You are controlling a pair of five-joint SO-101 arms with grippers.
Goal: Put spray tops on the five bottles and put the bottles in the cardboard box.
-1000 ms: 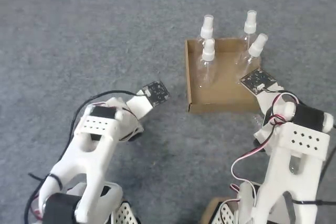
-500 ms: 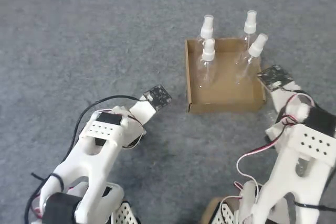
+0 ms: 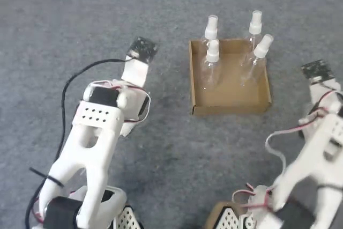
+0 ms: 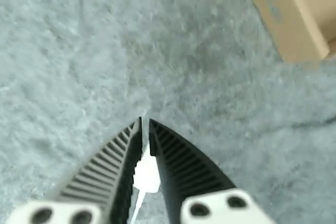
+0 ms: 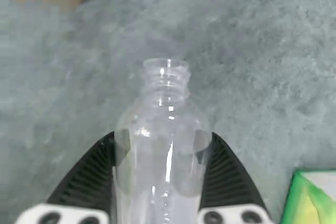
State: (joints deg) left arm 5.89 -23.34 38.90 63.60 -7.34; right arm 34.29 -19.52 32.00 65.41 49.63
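Between the ribbed black fingers of the left gripper point(image 4: 145, 124) sits a small white piece, by my reading a spray top point(image 4: 146, 174), with a thin white stem trailing back. The jaws are pinched almost closed on it. That arm stands off the left side of the cardboard box point(image 3: 230, 109), over grey, felt-like carpet point(image 3: 80, 36).

The right gripper point(image 5: 161, 139), off the box's right side, is clamped round the shoulder of a clear plastic bottle point(image 5: 167, 103). The bottle is round-bodied, its threaded neck bare and open.

The step in hand looks like capping the fifth bottle. Four capped bottles point(image 3: 213, 52), each with a white sprayer, stand at the box, the near two plainly inside it and one leaning.

Next, the stem must go down that narrow neck, so the arms have to meet and line up closely. The bottle is smooth and light and may twist in the grip. The box is shallow and open-topped, of plain brown board.
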